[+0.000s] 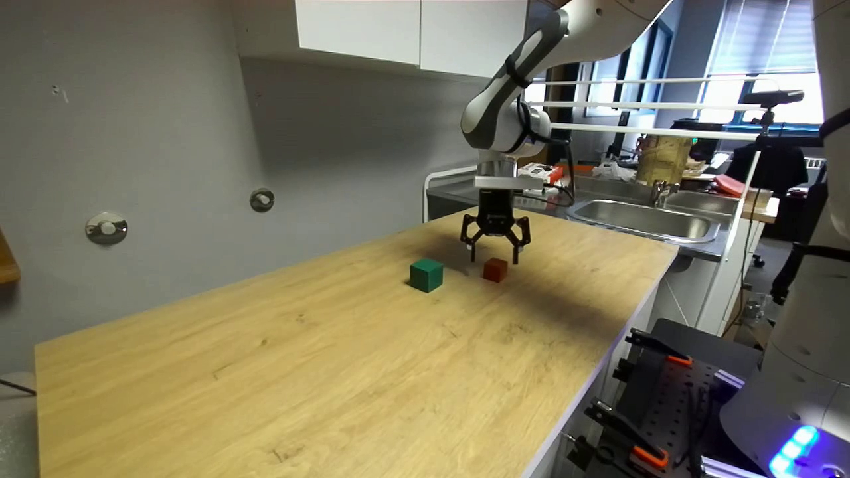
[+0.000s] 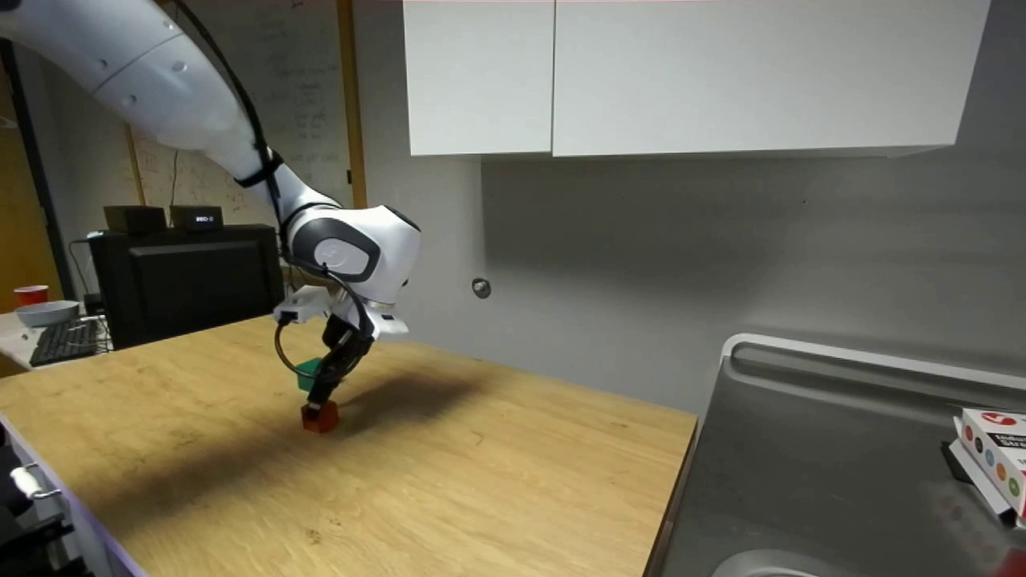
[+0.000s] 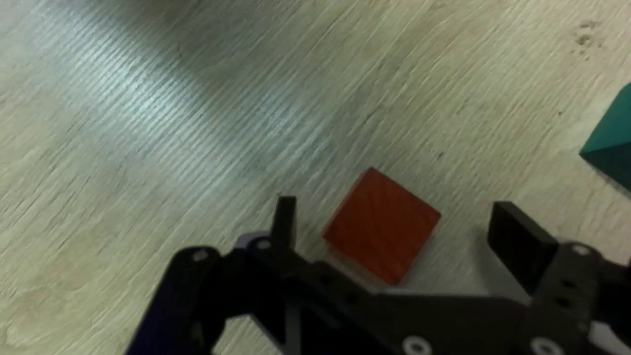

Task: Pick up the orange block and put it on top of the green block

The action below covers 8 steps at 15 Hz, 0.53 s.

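While the gripper (image 1: 495, 255) stands, jaws apart, by the orange block (image 3: 382, 227), inside all tabletop edges (image 1: 597, 230), we judge that block light, stiff, best held across opposite faces

In the wrist view, your gripper (image 3: 397, 221) has its fingers (image 3: 518, 241) spread, and you see the orange block (image 3: 382, 227) between them, set diagonally, with a gap on either side. The green block (image 3: 613, 135) is cut off at your right edge; the wood-grained counter (image 3: 143, 106) shines at upper left.
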{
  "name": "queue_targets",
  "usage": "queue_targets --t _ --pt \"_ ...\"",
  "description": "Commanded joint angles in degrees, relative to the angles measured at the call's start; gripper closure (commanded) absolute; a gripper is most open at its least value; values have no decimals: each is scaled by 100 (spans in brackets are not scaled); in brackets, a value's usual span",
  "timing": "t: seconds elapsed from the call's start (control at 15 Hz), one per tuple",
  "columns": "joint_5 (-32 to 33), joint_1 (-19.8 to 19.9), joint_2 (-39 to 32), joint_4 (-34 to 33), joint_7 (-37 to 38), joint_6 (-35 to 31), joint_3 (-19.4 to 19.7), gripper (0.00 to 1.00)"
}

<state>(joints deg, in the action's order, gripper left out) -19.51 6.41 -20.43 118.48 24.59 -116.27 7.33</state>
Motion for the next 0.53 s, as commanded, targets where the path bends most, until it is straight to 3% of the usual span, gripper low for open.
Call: queue_targets --t 0.0,0.07,0.47 --pt "-17 2 -230 -268 207 308 49 6" --pt "-7 -6 -263 -276 223 307 58 26" --pt "56 -49 -296 -326 343 283 95 71"
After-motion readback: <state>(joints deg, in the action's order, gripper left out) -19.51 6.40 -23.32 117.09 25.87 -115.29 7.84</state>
